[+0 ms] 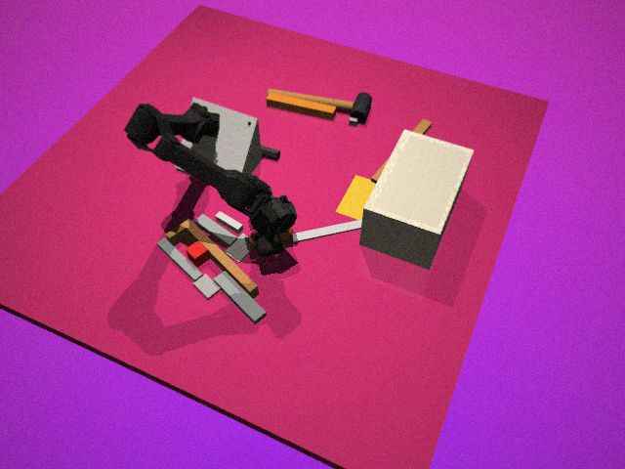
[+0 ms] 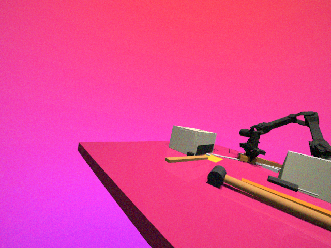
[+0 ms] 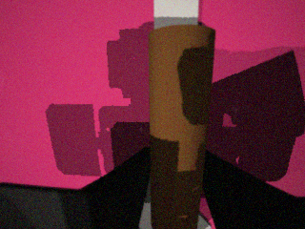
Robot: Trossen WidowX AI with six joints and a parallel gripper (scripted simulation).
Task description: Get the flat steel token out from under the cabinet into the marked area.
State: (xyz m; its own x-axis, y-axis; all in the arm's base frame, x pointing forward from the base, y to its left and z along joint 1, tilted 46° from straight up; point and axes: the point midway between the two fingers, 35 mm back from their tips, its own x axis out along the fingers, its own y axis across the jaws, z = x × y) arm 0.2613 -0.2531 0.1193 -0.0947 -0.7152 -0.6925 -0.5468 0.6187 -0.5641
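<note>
My gripper (image 1: pixel 267 243) (image 2: pixel 251 160) (image 3: pixel 173 154) is low over the table, shut on the brown handle (image 3: pixel 167 86) of a tool with a long flat pale blade (image 1: pixel 328 231) (image 2: pixel 227 156) (image 3: pixel 176 9). The blade points at the cabinet (image 1: pixel 416 176) (image 2: pixel 181 140). In the top view its far end passes out of sight behind the cabinet's near corner; I cannot tell whether it is under the cabinet. The yellow marked area (image 1: pixel 354 196) (image 2: pixel 215 158) lies in front of the cabinet, partly hidden by it in the top view. The steel token cannot be made out in any view.
A wooden strip (image 1: pixel 424 126) (image 2: pixel 184 158) lies beside the cabinet. A black-headed mallet (image 1: pixel 362 106) (image 2: pixel 216 176) and orange bar (image 1: pixel 300 105) lie farther off. Near the gripper are a wooden piece (image 1: pixel 227 260), grey bars (image 1: pixel 239 296) and a red block (image 1: pixel 197 252). A grey wedge (image 1: pixel 235 131) (image 2: pixel 304 170) stands by the arm.
</note>
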